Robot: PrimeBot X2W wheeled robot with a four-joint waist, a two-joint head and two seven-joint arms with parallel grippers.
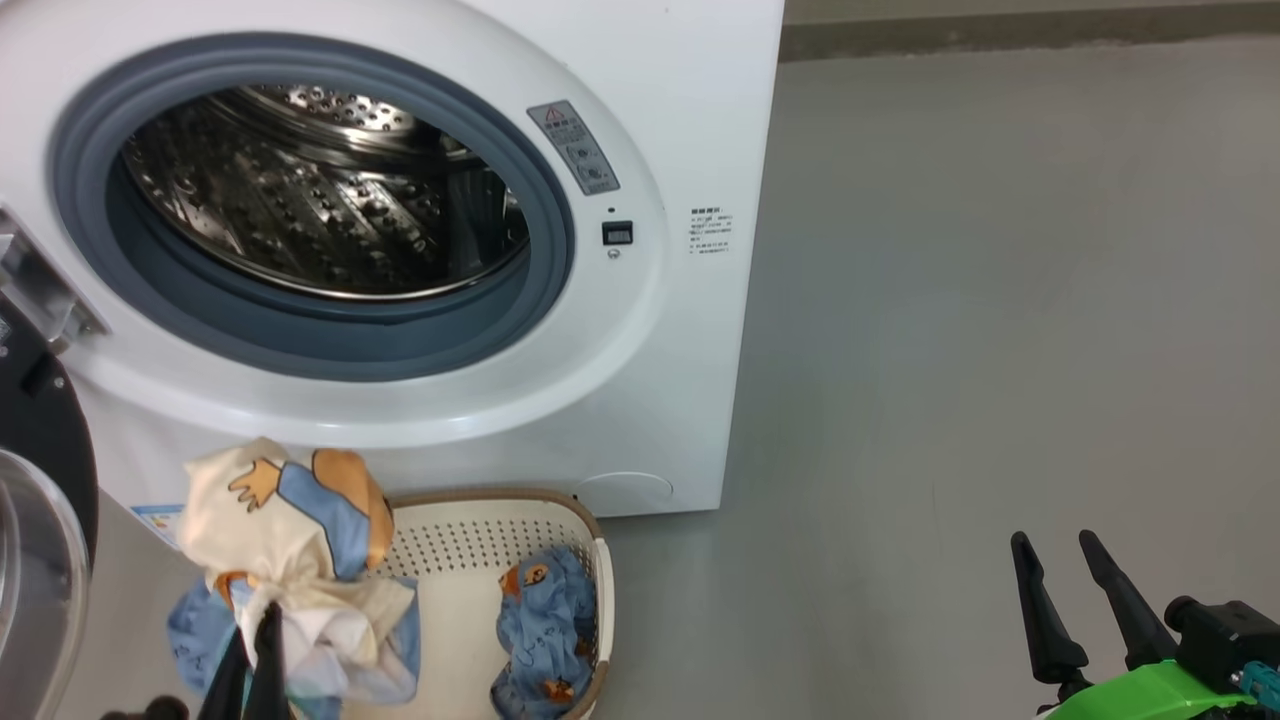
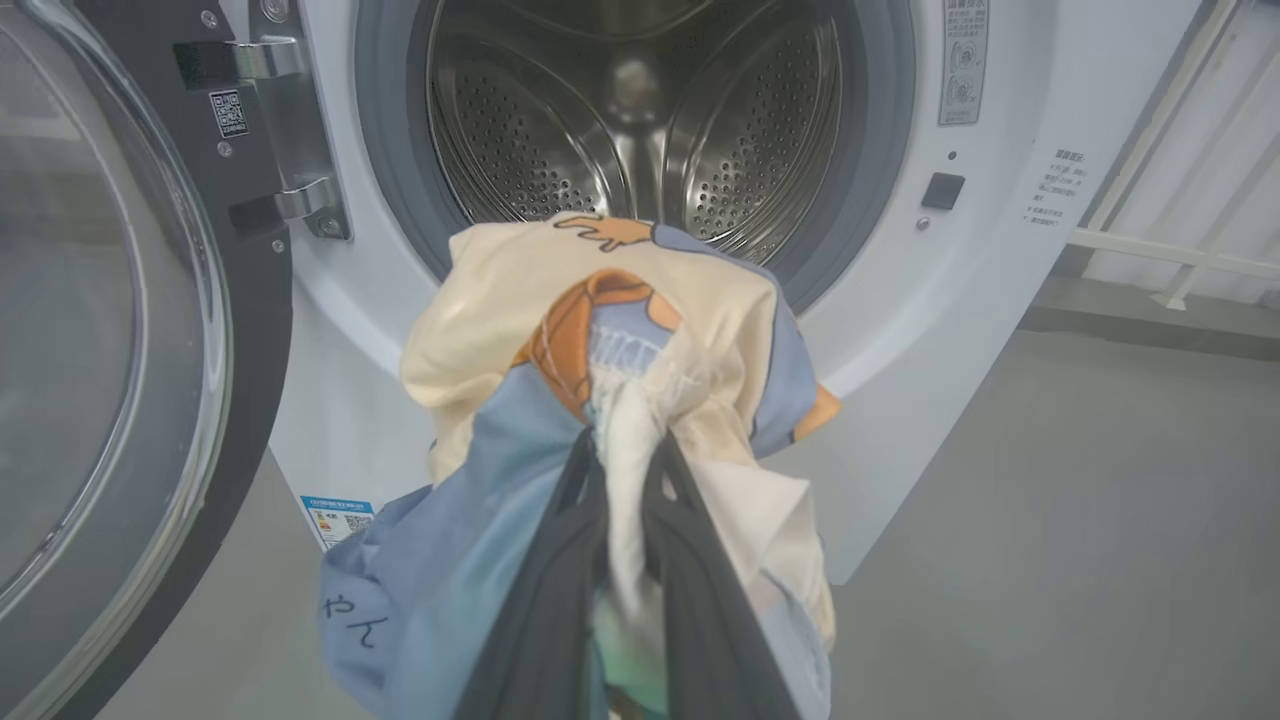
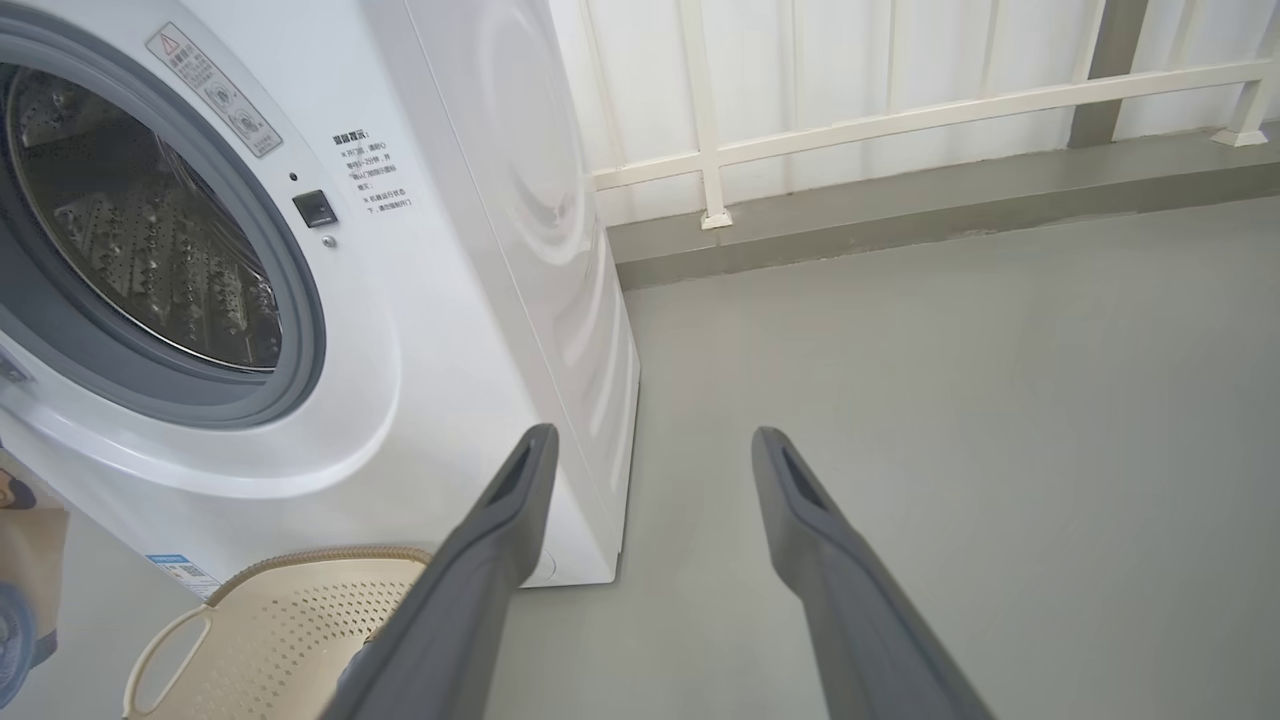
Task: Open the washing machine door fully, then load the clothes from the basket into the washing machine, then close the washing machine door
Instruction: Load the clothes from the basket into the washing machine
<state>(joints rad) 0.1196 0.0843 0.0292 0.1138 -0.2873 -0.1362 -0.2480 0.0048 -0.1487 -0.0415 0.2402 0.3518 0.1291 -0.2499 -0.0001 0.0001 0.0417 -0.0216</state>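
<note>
The door (image 2: 90,330) is open. The left gripper (image 2: 625,455) pinches a cloth (image 2: 500,300); another sits in the basket (image 1: 450,540) (the drum (image 2: 640,120) looks empty, I think). The right gripper (image 3: 655,440) is spread wide, holding nothing.

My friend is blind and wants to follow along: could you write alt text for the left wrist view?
The left end effector grips a bundle of cream and light-blue clothes with orange prints, held before the washing machine's open mouth. Behind, the steel drum looks empty; the washing machine door stands open at left.
</note>
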